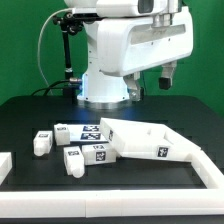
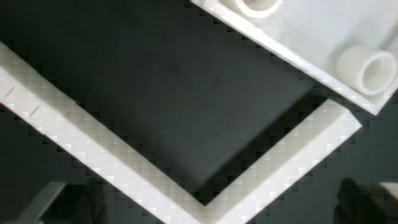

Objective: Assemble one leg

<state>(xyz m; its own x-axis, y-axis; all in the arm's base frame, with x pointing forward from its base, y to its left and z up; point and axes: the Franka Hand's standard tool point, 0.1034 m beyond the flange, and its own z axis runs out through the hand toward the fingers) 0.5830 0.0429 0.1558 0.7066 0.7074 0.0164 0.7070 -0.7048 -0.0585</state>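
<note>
Several small white legs with black-and-white tags lie on the black table at the exterior view's left: one [image 1: 41,143] apart from the others, the rest in a cluster [image 1: 88,148]. The large flat white square piece [image 1: 150,140] lies to their right. My gripper [image 1: 167,75] hangs high above the table at the back right, away from the legs. In the wrist view the gripper [image 2: 214,202] is open and empty, with dark fingers [image 2: 64,205] at both edges. No leg shows in that view. The square piece [image 2: 311,45] shows there with round holes.
The robot's white base [image 1: 105,85] stands at the back centre with cables behind it. A white rail shows at the left edge [image 1: 5,165] and at the front right [image 1: 205,172]. In the wrist view a white V-shaped corner [image 2: 107,140] lies under the gripper.
</note>
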